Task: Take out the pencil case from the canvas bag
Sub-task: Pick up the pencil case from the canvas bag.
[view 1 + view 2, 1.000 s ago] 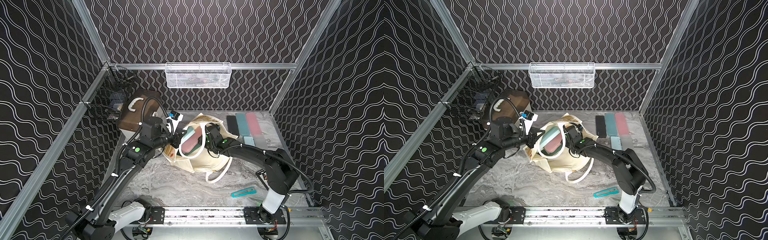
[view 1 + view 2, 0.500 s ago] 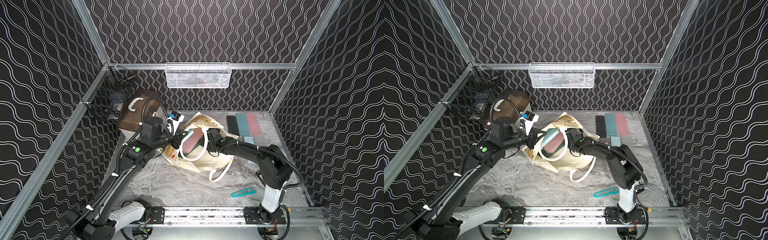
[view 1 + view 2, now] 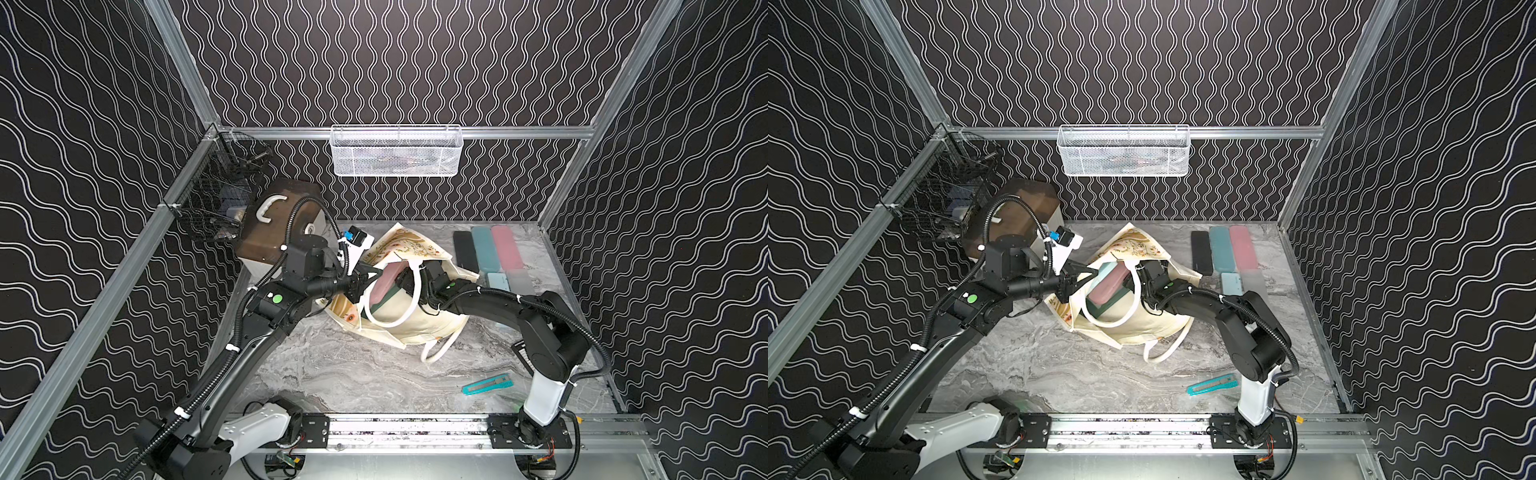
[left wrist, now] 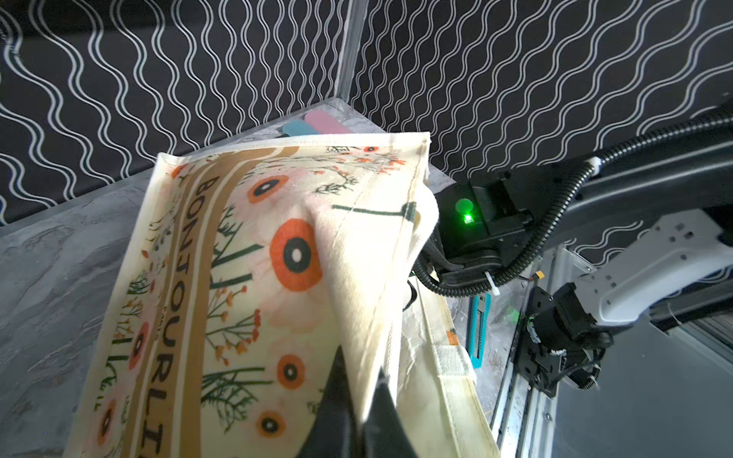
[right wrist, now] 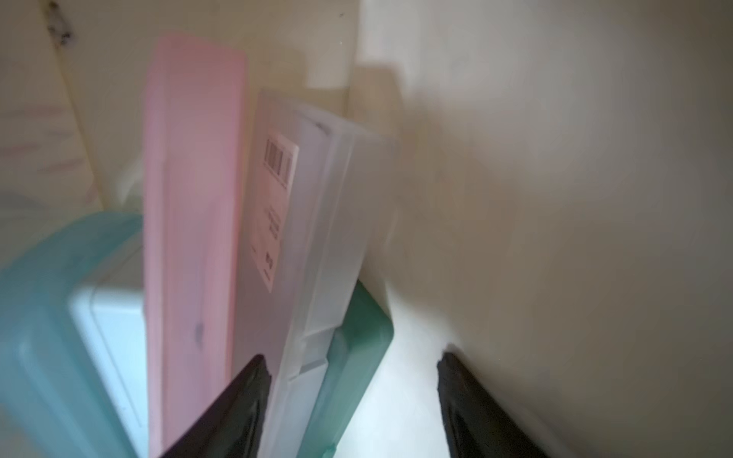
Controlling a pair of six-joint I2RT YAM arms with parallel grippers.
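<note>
The cream canvas bag lies on the table with its mouth held up. My left gripper is shut on the floral side's rim. Several pencil cases stand inside: a pink one, a frosted clear one, a green one and a pale teal one. My right gripper is inside the bag mouth and open. The frosted and green cases sit between its fingers, beside one finger. The other finger rests by the bag wall.
Black, teal and pink cases lie at the back right, with two small ones nearer. A teal utility knife lies front right. A brown-lidded box stands back left, below a black wire basket.
My right gripper has pushed deeper into the bag mouth and its jaws have spread wider. The left gripper keeps its hold on the rim, nearly still.
</note>
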